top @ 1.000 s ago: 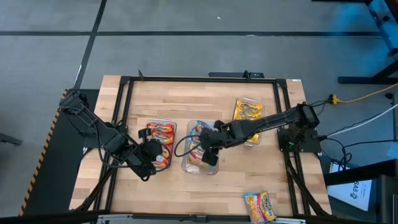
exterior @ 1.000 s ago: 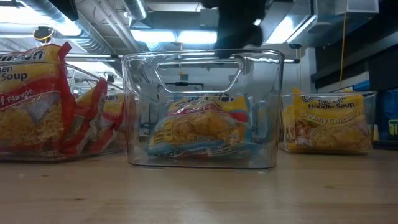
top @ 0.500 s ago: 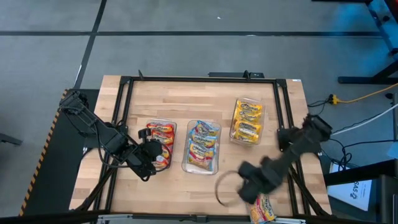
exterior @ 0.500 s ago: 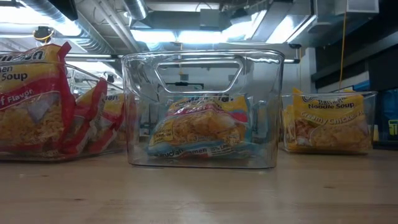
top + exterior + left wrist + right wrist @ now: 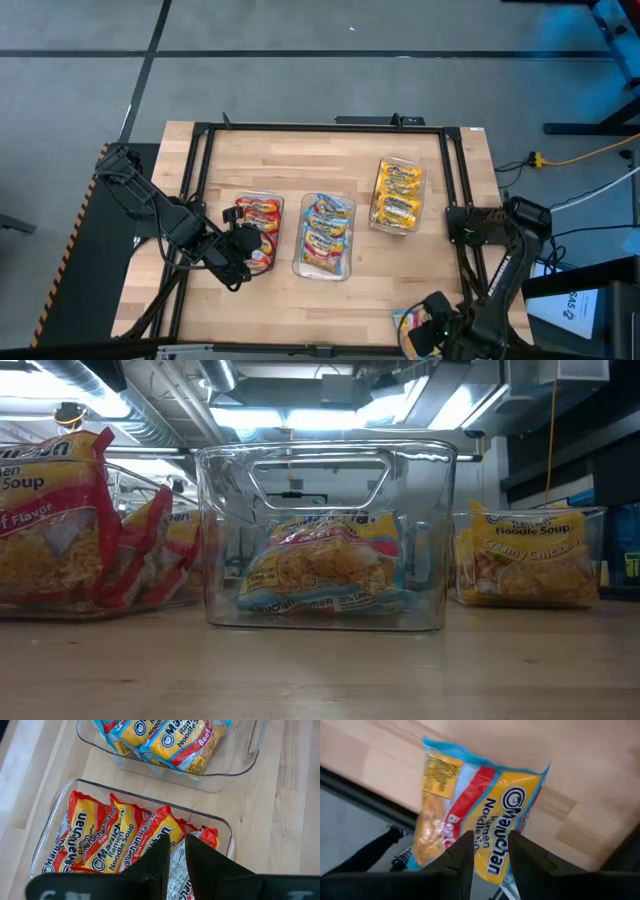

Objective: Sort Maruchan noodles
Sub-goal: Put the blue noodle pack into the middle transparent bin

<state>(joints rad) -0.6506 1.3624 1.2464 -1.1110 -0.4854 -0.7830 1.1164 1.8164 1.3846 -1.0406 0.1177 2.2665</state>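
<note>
Three clear trays stand mid-table. The left tray (image 5: pixel 262 203) holds red Maruchan packets (image 5: pixel 115 835), the middle tray (image 5: pixel 325 262) blue-edged ones (image 5: pixel 325 570), and the right tray (image 5: pixel 398 170) yellow ones (image 5: pixel 520 555). One loose blue-edged packet (image 5: pixel 485 810) lies flat at the table's near right edge and also shows in the high view (image 5: pixel 407 326). My right gripper (image 5: pixel 490 842) is open just above it, fingers pointing down. My left gripper (image 5: pixel 177 847) is slightly open and hovers over the near end of the left tray.
A black frame rail (image 5: pixel 450 180) runs round the tabletop. The table's near edge and the floor beyond it (image 5: pixel 350 820) lie right beside the loose packet. Bare wood (image 5: pixel 300 310) shows between the trays and the near edge.
My right gripper has swung away from over the middle tray toward the table's near right corner and now stands over the loose packet. It has gone out of the low view. The packets and trays have stayed put.
</note>
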